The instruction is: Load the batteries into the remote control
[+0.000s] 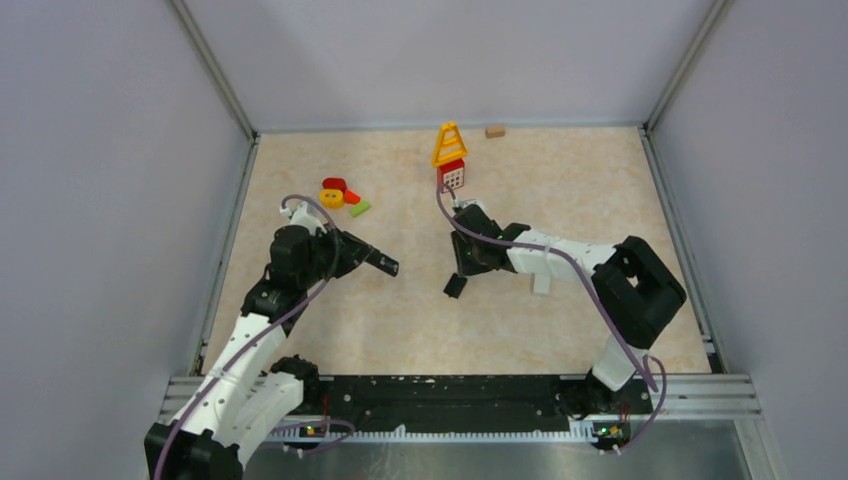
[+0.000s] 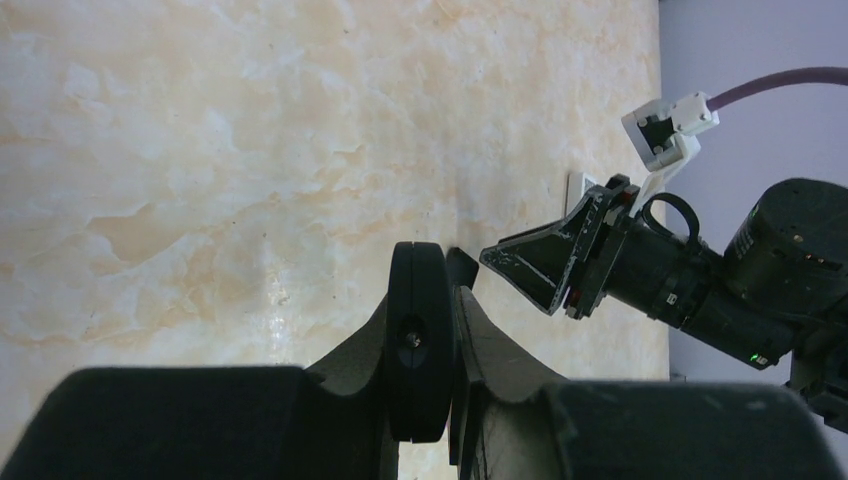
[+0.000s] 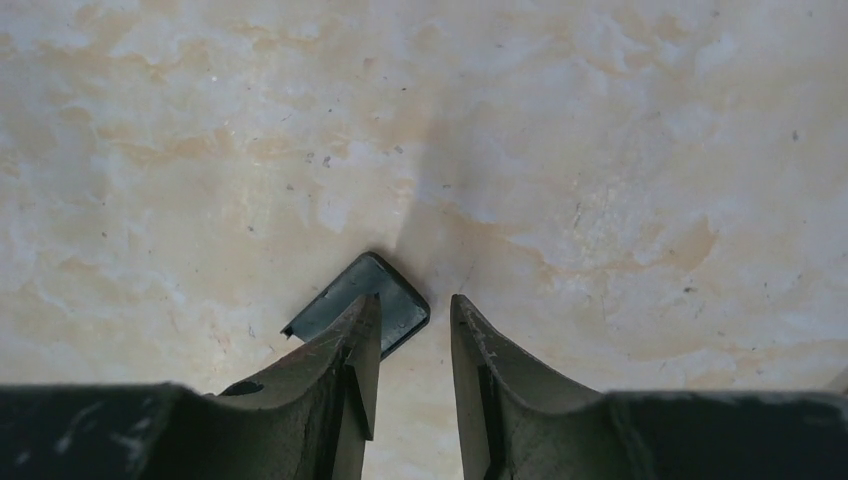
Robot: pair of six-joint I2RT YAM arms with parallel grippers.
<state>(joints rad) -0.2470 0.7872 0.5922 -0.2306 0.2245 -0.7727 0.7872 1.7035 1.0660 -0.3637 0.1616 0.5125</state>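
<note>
Possibly the small dark plate (image 3: pixel 385 295) gets shoved by empty, part-open R fingers (image 3: pixel 500 370). The slim black remote (image 2: pixel 420 330) is clamped by L fingers (image 2: pixel 495 350).

Red block (image 1: pixel 452 176), upper centre of the top view: you get a white dotted face, no letters or digits.
All three views otherwise: nothing you can read.

Counter (image 1: pixel 560 330) tally: left arm (image 1: pixel 250 330) 1, right arm (image 1: pixel 560 258) 1; black remote (image 2: pixel 420 340) 1; dark flat cover (image 3: pixel 385 295) 1; tan block (image 1: pixel 495 131) 1; yellow frame toy (image 1: pixel 449 145) 1; red cube (image 1: pixel 452 176) 1; small coloured pieces (image 1: pixel 342 196) 4, clustered, count unsure
</note>
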